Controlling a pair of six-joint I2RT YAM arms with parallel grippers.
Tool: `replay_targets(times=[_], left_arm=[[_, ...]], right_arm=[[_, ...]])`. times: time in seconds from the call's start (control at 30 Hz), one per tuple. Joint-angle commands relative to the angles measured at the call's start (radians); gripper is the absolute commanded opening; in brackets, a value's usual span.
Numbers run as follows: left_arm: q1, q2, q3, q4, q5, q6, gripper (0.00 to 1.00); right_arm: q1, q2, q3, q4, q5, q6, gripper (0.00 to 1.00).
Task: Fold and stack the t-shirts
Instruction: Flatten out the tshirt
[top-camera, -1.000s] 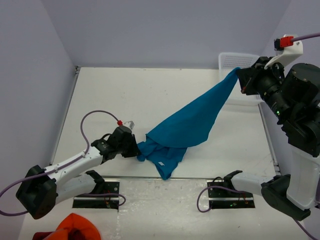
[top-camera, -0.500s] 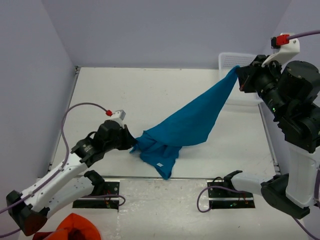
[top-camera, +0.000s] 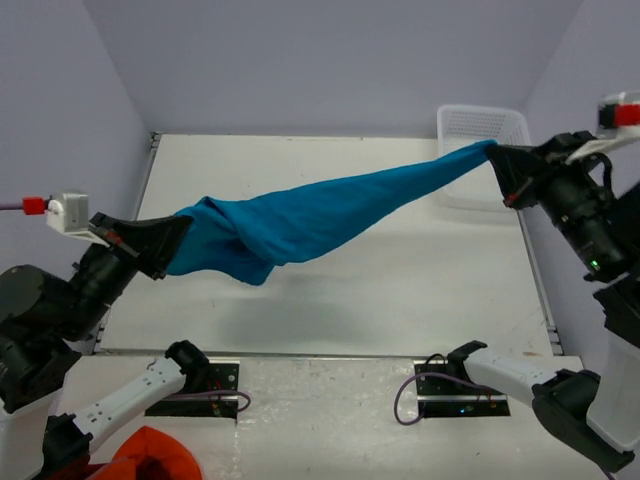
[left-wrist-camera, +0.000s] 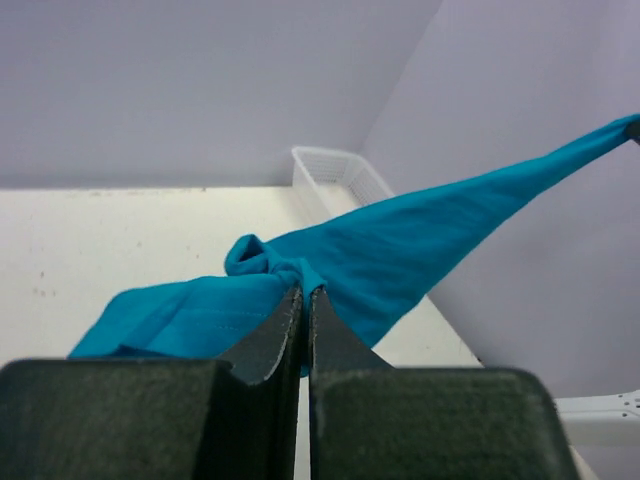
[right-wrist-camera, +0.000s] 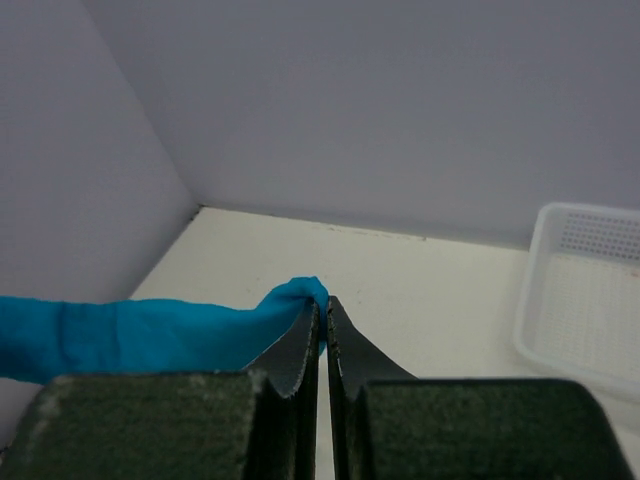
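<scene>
A teal-blue t-shirt (top-camera: 320, 213) hangs stretched above the table between my two grippers, bunched and sagging toward its left end. My left gripper (top-camera: 178, 232) is raised at the left and shut on the t-shirt's left end (left-wrist-camera: 262, 262). High at the right, my right gripper (top-camera: 497, 157) is shut on the other end, a small fold (right-wrist-camera: 300, 295) pinched at its fingertips (right-wrist-camera: 322, 305). In the left wrist view the cloth runs up to the far right; my left gripper (left-wrist-camera: 306, 291) pinches a gathered knot of it.
A white mesh basket (top-camera: 484, 127) stands at the table's back right corner, also in the right wrist view as the basket (right-wrist-camera: 580, 290). An orange-red bunched cloth (top-camera: 150, 455) lies off the table at the bottom left. Purple walls close in on three sides.
My left gripper closed on the t-shirt's low end and rose up and to the left, lifting the cloth off the table. The right gripper shifted slightly right, pulling the shirt taut.
</scene>
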Motion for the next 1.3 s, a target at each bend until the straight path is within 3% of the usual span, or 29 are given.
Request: replay_targets(times=[0.0,0.2,0.4,0.57,0.73,0.83,0.97,1.17,1.27], left_arm=[[-0.002,0.014,0.118,0.008,0.087,0.110,0.00],[-0.002,0.065,0.225,-0.005,0.104,0.137,0.00],[-0.002,0.163,0.248,-0.068,-0.080,0.125,0.00],[-0.002,0.232,0.224,-0.067,-0.210,0.124,0.00],[-0.002,0.414,0.197,-0.096,-0.364,0.135,0.00],[0.001,0.523,0.134,-0.071,-0.379,0.104,0.00],[0.118,0.679,0.094,-0.087,-0.323,0.049,0.00],[0.316,0.949,-0.021,0.042,-0.283,0.042,0.00],[0.341,1.031,-0.018,0.085,-0.278,0.045,0.00]], right_arm=[[0.004,-0.121,0.066,0.064,-0.165,0.009,0.00],[0.002,-0.192,0.089,0.032,-0.302,0.035,0.00],[0.002,-0.209,-0.012,0.036,-0.301,0.072,0.00],[0.004,-0.223,-0.154,0.084,-0.295,0.078,0.00],[0.004,-0.204,-0.334,0.159,-0.234,0.067,0.00],[0.004,-0.166,-0.455,0.206,-0.177,0.070,0.00],[0.002,-0.095,-0.581,0.249,-0.135,0.099,0.00],[0.031,0.040,-0.731,0.296,-0.025,0.121,0.00],[0.044,0.099,-0.744,0.311,0.010,0.121,0.00]])
